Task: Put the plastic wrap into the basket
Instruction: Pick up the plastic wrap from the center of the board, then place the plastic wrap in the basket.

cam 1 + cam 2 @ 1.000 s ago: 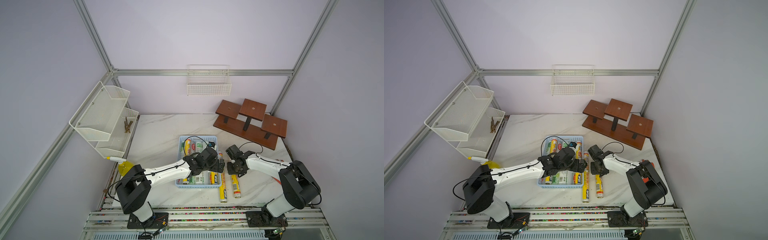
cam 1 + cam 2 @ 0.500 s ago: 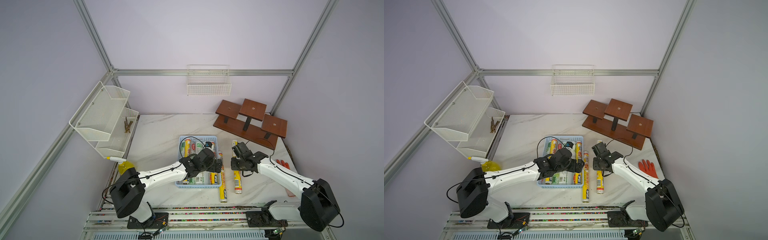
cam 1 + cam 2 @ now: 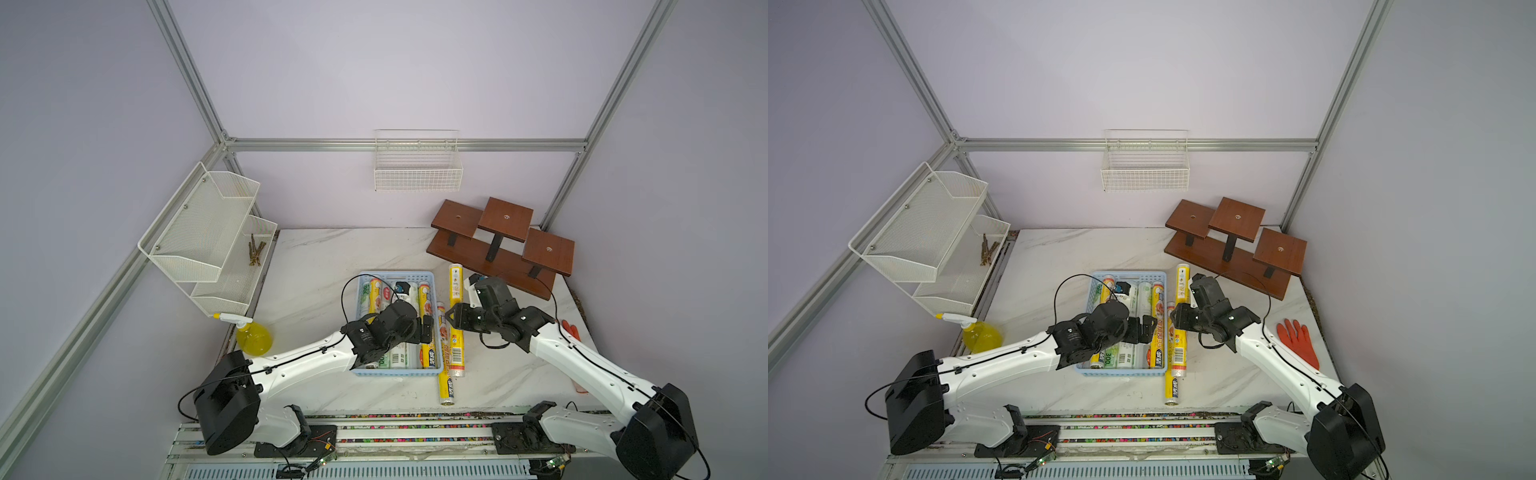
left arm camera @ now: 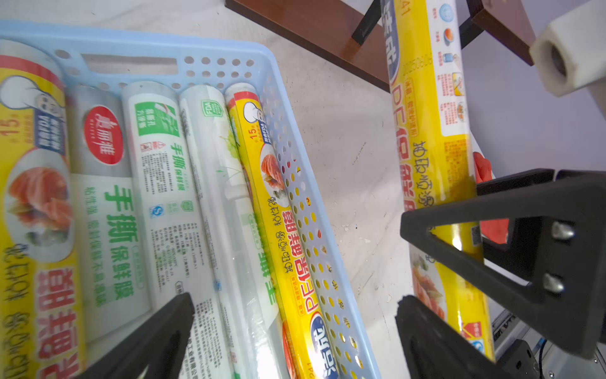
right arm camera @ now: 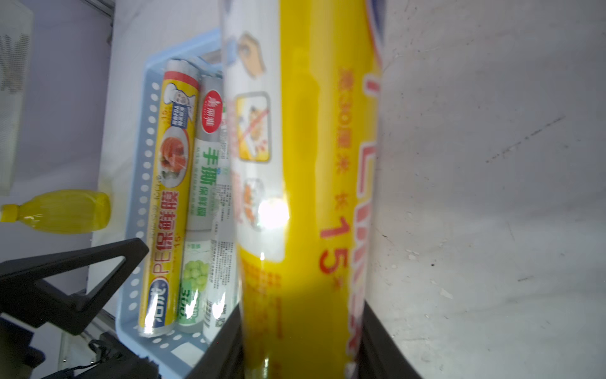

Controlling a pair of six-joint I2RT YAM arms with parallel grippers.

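Note:
The light-blue basket (image 3: 395, 275) (image 4: 272, 95) holds several rolls of plastic wrap (image 3: 376, 295) (image 4: 157, 197), yellow and white-green. My right gripper (image 3: 451, 318) (image 5: 301, 344) is shut on a long yellow roll (image 3: 456, 286) (image 5: 305, 164) (image 4: 423, 131) just right of the basket's right wall, parallel to it. My left gripper (image 3: 428, 328) (image 4: 295, 328) stands open over the right part of the basket, holding nothing. Another yellow roll (image 3: 444, 374) (image 3: 1172, 382) lies on the table beside the basket, reaching past its front edge.
An orange glove (image 3: 1298, 345) lies right of my right arm. A brown wooden stepped stand (image 3: 503, 245) is at the back right. A yellow spray bottle (image 3: 254, 338), a white mesh rack (image 3: 208, 237) and a wall-hung wire basket (image 3: 417, 170) are also present.
My right arm has stretched out and carried the yellow roll leftward, closer to the basket's right wall. My left gripper has shifted slightly left and up.

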